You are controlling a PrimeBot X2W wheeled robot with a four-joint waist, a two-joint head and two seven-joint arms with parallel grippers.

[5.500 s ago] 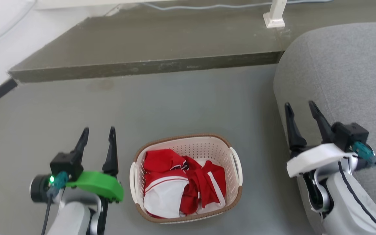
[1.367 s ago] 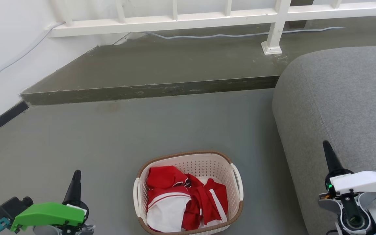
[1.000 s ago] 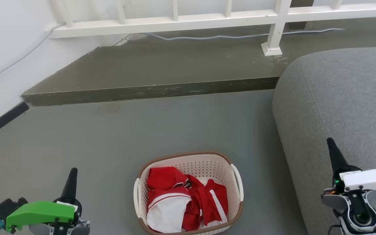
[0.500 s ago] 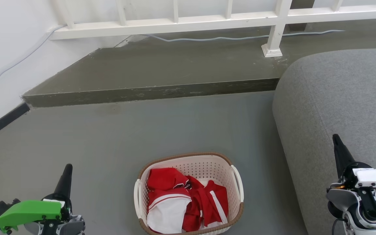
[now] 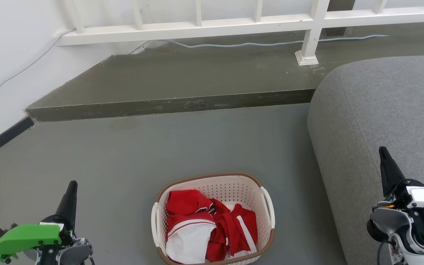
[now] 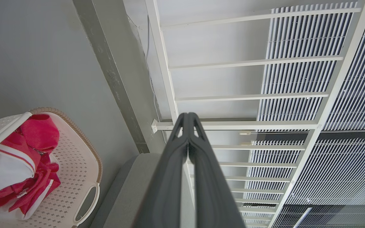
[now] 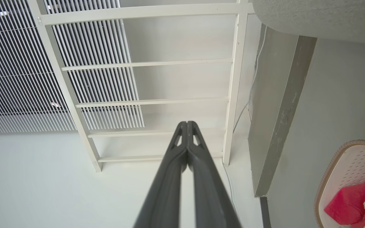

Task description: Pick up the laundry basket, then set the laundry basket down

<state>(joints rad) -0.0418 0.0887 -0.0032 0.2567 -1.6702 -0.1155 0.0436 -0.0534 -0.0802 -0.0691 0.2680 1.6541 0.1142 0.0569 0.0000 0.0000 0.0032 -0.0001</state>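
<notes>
The laundry basket (image 5: 230, 186), cream-white and perforated with a brown woven-look rim and white loop handles, stands on the grey floor at the bottom centre of the head view, with red and white clothes (image 5: 204, 226) inside. The basket (image 6: 81, 171) also shows at the left wrist view's lower left, and its rim (image 7: 331, 167) at the right wrist view's lower right. My left gripper (image 5: 71, 189) is shut and empty, well to the left of the basket. My right gripper (image 5: 384, 156) is shut and empty, to the right, over the sofa. In both wrist views the fingertips (image 6: 188, 118) (image 7: 187, 126) press together.
A grey sofa (image 5: 381, 110) fills the right side, close to the basket. A raised dark step (image 5: 168, 105) runs across beyond it, topped by a white railing (image 5: 212, 25) with a post (image 5: 309, 48) and a cable (image 5: 234, 44). A white wall (image 5: 9, 55) stands at the left.
Since 5.5 s ago both grippers have shut and drawn away from the basket, outward and down the view. The camera has tilted up, so the railing shows. In the last second both arms drifted slightly outward.
</notes>
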